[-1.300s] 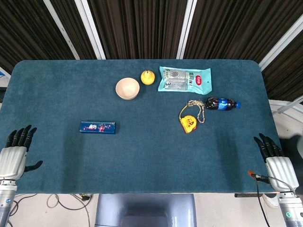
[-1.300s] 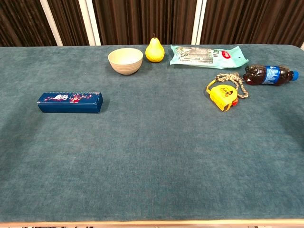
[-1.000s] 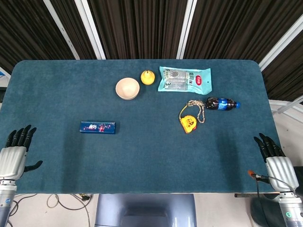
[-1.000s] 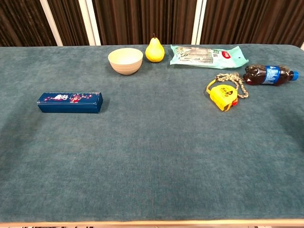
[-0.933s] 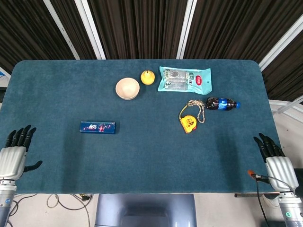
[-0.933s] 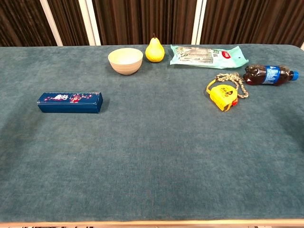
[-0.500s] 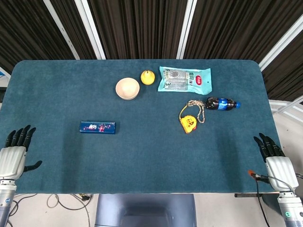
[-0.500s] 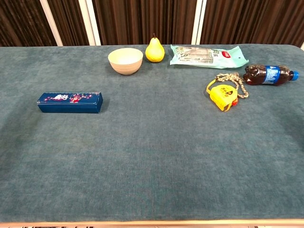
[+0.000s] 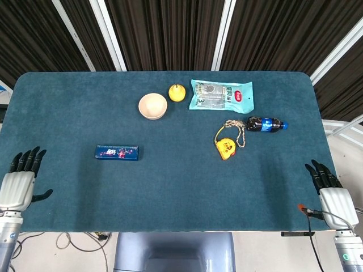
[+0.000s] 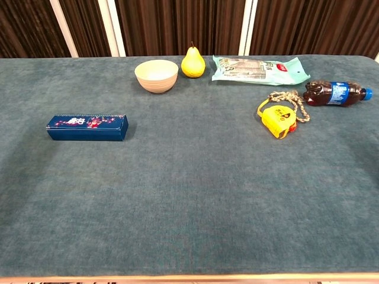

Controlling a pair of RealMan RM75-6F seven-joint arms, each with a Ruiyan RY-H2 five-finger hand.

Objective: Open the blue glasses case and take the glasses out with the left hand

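Looking down, the head view alone shows the left robot hand (image 9: pixel 18 186) and right robot hand (image 9: pixel 332 197) at the table's (image 9: pixel 170 187) near corners, both empty with fingers apart; the chest view shows neither. One closed blue glasses case (image 10: pixel 87 127) lies left of centre. Beyond: one bowl (image 10: pixel 156 76), one pear (image 10: pixel 193 62), one packet (image 10: pixel 259 69), one bottle (image 10: pixel 334 93), one yellow tape measure (image 10: pixel 277 120).

On the teal felt-covered table (image 10: pixel 189 195), the long rectangular glasses case (image 10: pixel 87 127) is dark blue with pink-and-white flowers on its lid, the round bowl (image 10: pixel 156 76) is cream, the pear (image 10: pixel 193 62) at its 3 o'clock is yellow, and the hands (image 9: pixel 17 188) are silver with black fingers
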